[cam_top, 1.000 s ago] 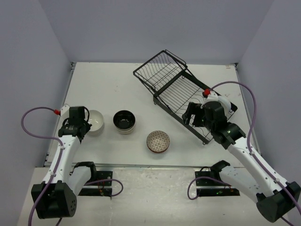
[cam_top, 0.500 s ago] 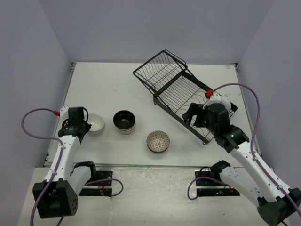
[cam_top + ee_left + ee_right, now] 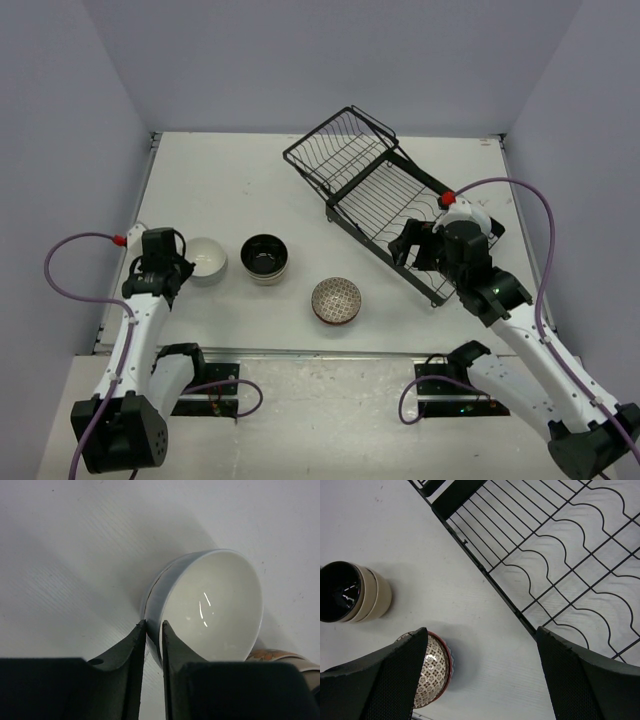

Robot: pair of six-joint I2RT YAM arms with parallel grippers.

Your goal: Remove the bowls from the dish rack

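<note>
White table [image 3: 250,190] boxed by pale lilac walls [image 3: 300,60], bearing an angled black wire dish rack [image 3: 370,185]. Left of the rack, from nearest to farthest, sit a brown patterned round bowl [image 3: 336,298], a stack of tan bowls with black inside [image 3: 266,256] and a plain white round bowl [image 3: 207,258]. The left pincer [image 3: 153,630] straddles the white bowl's rim, fingers nearly together; whether it grips, I cannot tell. The right pincer [image 3: 481,630] is spread wide and empty over the rack's near edge.

Bowls stood in three places on the bench [image 3: 230,180], all outside the dish rack [image 3: 385,205].
The rack lay slantwise right of centre, basket end toward the back, long tray running to the near right. Left bowl [image 3: 205,261] and middle stack [image 3: 266,258] sat side by side, apart, left of the rack. Near bowl [image 3: 336,300] sat right of and before the middle stack, near the tray's left edge.
</note>
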